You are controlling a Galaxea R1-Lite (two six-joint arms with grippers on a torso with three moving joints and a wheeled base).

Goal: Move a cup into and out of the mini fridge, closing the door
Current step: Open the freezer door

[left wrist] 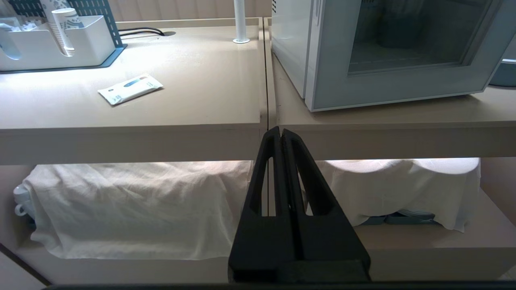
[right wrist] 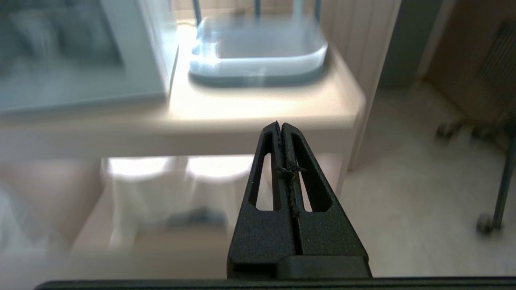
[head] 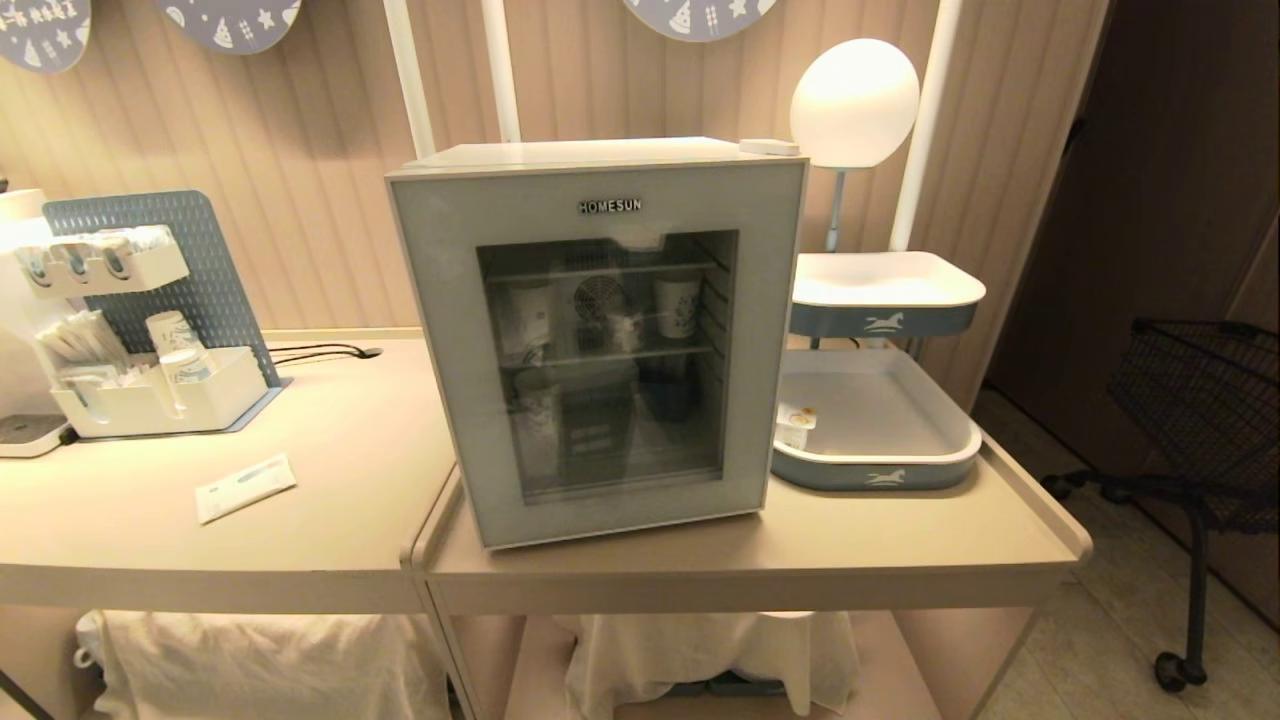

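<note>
Fridge (head: 600, 340) sat centre frame in the head view on the beige surface (head: 330, 470), door (head: 455, 330) fully closed, "HOMESUN" lettering along its top edge. Through the dark glass: two tall paper cups (head: 678, 305) on the upper wire shelf either side of the rear fan (head: 600, 297), more dim shapes lower down that I couldn't identify. The cup (head: 796, 425) was outside the fridge, in the lower tray (head: 880, 462) just right of it, against the tray's left wall near the fridge side, upright, with orange on its light lid. Upper tray (head: 885, 300) of the same stand sat above it, round lamp (head: 855, 90) behind. Left side of frame: white organizer (head: 160, 400) with cups and packets in front of a blue pegboard (head: 150, 250), and a flat white sachet (head: 245, 487) lying loose on the surface in front. Neither arm showed in the head view. Left hand (left wrist: 281, 131) was fully closed, fingers pressed together, holding nothing, below and in front of the surface's front edge at the seam between the two tabletops, white cloth (left wrist: 129, 205) on the shelf underneath. Right hand (right wrist: 281, 125) was likewise closed and empty, low in front of the surface's right end, with the lower tray and the fridge's right corner beyond it.
</note>
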